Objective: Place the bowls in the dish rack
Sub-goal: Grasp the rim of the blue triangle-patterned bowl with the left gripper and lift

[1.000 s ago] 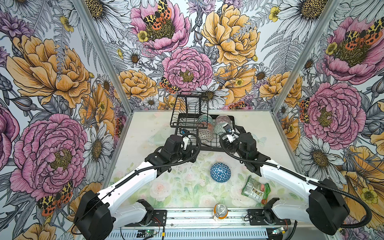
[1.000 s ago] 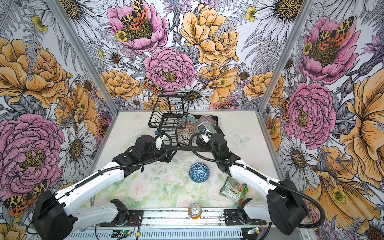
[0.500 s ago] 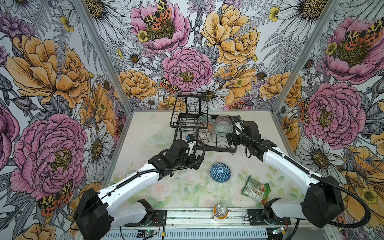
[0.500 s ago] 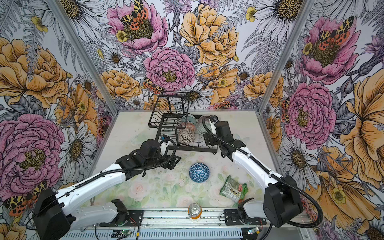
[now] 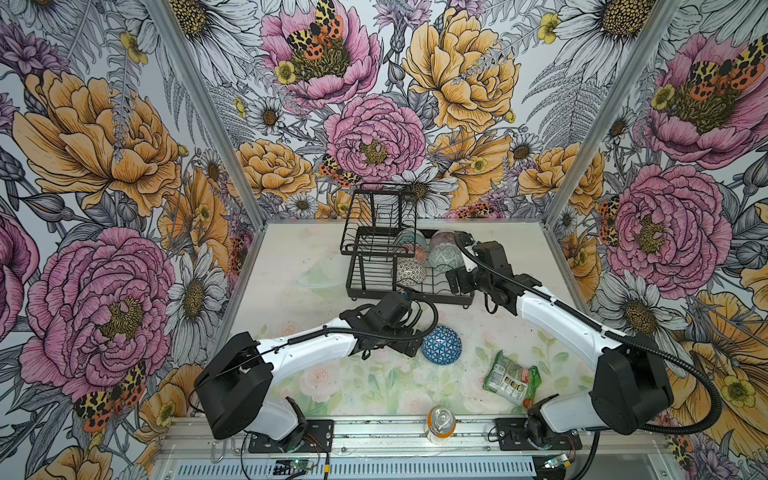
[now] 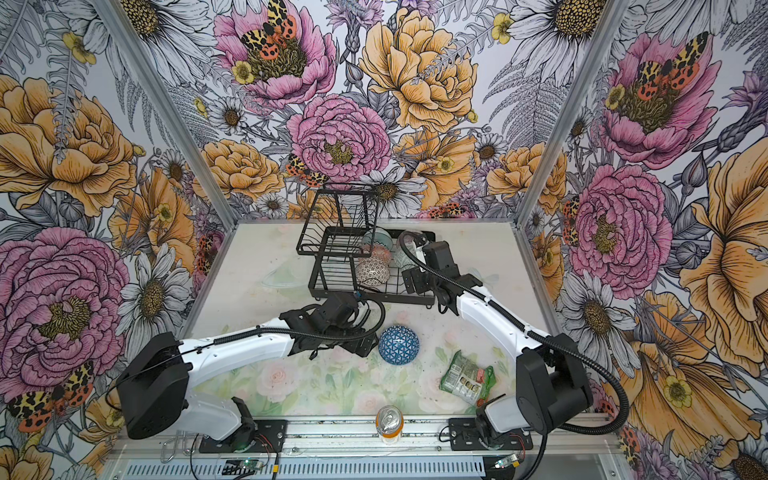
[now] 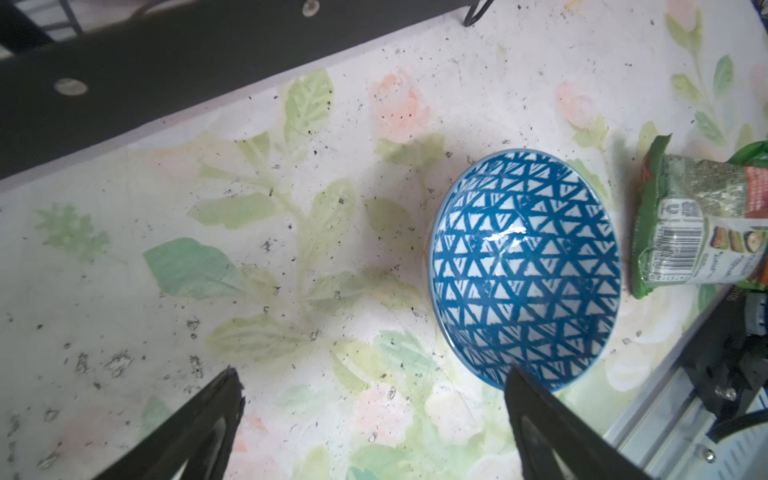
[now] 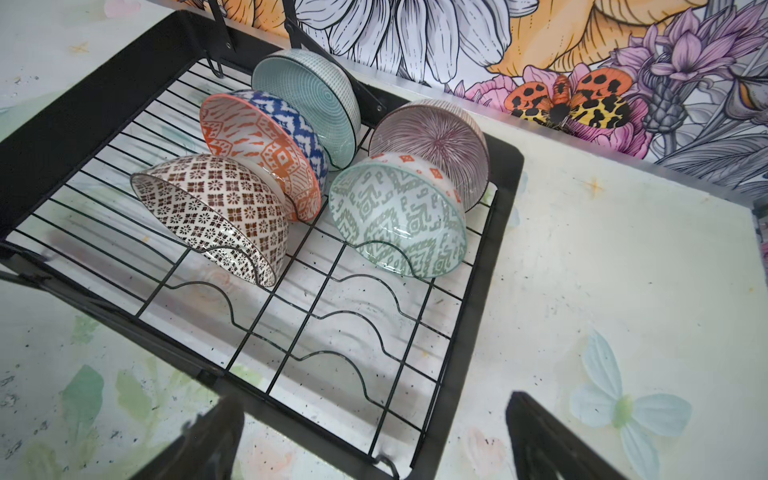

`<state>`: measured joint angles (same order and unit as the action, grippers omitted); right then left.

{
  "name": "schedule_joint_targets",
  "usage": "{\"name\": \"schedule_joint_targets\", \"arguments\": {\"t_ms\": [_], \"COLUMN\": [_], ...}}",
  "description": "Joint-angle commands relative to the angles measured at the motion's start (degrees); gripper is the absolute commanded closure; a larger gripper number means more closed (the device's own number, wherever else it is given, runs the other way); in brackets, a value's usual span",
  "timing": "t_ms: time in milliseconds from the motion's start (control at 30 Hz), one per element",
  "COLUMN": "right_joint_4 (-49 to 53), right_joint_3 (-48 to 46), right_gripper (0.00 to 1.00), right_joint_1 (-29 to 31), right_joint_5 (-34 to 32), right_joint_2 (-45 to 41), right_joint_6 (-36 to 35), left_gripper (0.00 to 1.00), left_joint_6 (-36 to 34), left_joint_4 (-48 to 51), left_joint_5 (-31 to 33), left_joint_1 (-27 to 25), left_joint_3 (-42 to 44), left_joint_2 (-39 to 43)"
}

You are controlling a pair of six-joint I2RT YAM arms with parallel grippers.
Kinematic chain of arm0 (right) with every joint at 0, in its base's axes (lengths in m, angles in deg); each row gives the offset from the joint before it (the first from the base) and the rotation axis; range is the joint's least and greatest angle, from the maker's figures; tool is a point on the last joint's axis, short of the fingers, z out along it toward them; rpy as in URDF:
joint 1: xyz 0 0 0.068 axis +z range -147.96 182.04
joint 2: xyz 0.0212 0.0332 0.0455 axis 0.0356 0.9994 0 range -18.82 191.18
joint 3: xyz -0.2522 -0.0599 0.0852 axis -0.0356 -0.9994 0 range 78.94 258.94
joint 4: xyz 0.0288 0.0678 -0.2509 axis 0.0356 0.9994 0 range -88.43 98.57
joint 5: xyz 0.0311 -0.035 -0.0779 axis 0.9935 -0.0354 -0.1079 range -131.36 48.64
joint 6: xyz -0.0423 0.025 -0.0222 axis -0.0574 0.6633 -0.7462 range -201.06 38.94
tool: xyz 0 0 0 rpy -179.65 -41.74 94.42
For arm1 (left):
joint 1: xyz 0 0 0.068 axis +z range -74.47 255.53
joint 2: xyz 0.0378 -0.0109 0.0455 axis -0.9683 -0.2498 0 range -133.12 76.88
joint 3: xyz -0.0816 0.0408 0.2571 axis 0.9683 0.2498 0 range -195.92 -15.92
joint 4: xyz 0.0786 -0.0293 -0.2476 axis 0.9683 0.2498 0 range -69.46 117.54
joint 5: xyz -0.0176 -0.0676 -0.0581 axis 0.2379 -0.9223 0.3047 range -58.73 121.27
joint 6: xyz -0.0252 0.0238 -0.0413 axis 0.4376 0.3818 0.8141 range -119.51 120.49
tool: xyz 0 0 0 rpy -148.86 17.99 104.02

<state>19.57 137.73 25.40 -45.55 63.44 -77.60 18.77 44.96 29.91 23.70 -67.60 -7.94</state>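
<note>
Blue-triangle bowl (image 7: 525, 266): stood upright on table (image 7: 291, 249), outside dish rack (image 8: 83, 112) holding five others (image 8: 399, 216). Left gripper (image 7: 372, 374): gaped empty beside it; ought to straddle its rim squarely. Right gripper (image 8: 374, 403): likewise wide, empty.

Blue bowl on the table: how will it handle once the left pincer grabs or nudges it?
Blue bowl: glossy glaze with a glare streak, so probably slippery at the rim. Looks like rigid ceramic; likely chips if dropped. Rounded sides may let it rock or slide if pushed.
</note>
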Motion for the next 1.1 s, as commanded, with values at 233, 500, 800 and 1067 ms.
{"name": "schedule_joint_targets", "arguments": {"t_ms": [233, 500, 800, 1067], "right_joint_4": [-0.08, -0.13, -0.15, -0.16], "right_joint_3": [0.9, 0.48, 0.28, 0.23], "right_gripper": [0.01, 0.01, 0.0, 0.01], "right_joint_1": [-0.28, -0.33, -0.41, -0.41], "right_joint_5": [0.85, 0.85, 0.83, 0.87], "right_joint_2": [0.81, 0.98, 0.62, 0.45], "right_joint_6": [0.31, 0.11, 0.04, -0.08], "left_gripper": [0.01, 0.01, 0.24, 0.56], "left_joint_6": [1.57, 2.33, 2.9, 3.09], "left_joint_4": [-3.64, -3.81, -4.03, -3.95], "left_joint_5": [-3.18, -4.44, -6.57, -6.37], "left_joint_1": [-2.07, -3.79, -3.98, -4.06], "left_joint_3": [-5.54, -8.08, -8.51, -8.26], "left_joint_2": [-8.49, -14.05, -16.21, -16.13]}}
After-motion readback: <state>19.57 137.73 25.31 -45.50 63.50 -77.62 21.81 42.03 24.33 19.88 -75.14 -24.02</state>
